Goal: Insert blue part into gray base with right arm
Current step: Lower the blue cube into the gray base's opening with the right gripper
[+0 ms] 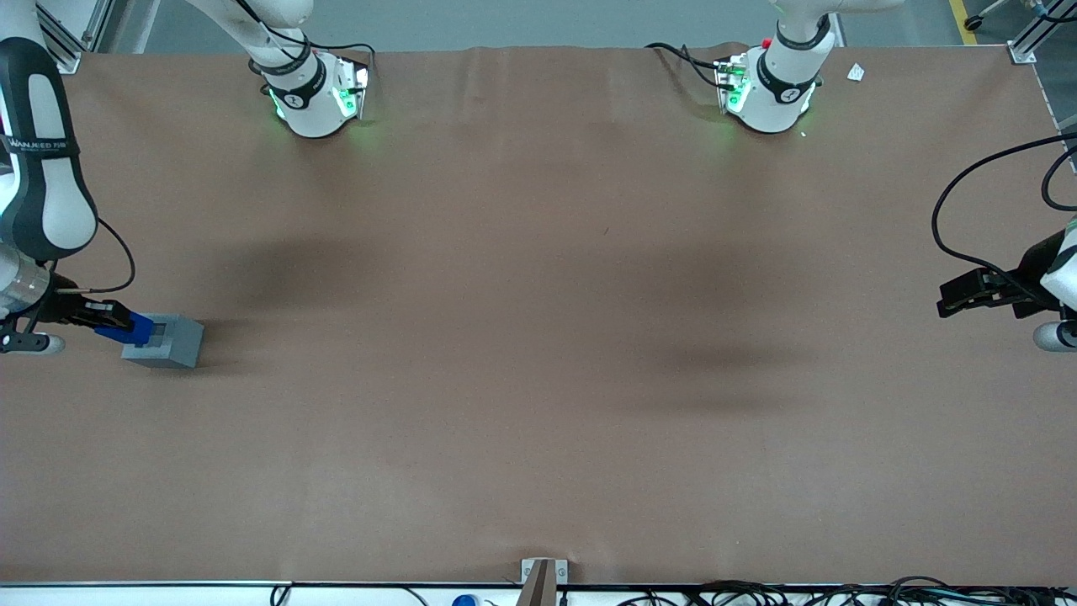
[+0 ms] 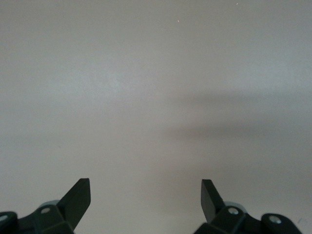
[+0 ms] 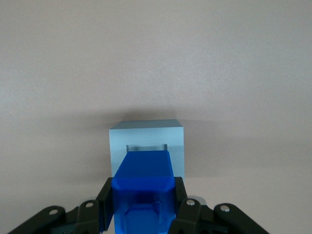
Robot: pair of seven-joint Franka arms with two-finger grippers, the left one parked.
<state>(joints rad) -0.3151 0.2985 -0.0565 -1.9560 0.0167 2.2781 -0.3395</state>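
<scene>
The gray base (image 1: 165, 341) rests on the brown table at the working arm's end, its square recess facing up. My right gripper (image 1: 118, 320) is shut on the blue part (image 1: 135, 328), whose tip sits at the edge of the recess, tilted. In the right wrist view the blue part (image 3: 144, 183) is clamped between both black fingers (image 3: 106, 202), and its narrower end reaches over the gray base (image 3: 146, 141) toward the recess. The lower end of the part is not hidden by the base.
Both arm pedestals (image 1: 315, 97) (image 1: 770, 93) with green lights stand farther from the front camera. The parked arm's gripper (image 1: 976, 295) hangs over its end of the table. A small bracket (image 1: 543, 576) sits at the table's near edge.
</scene>
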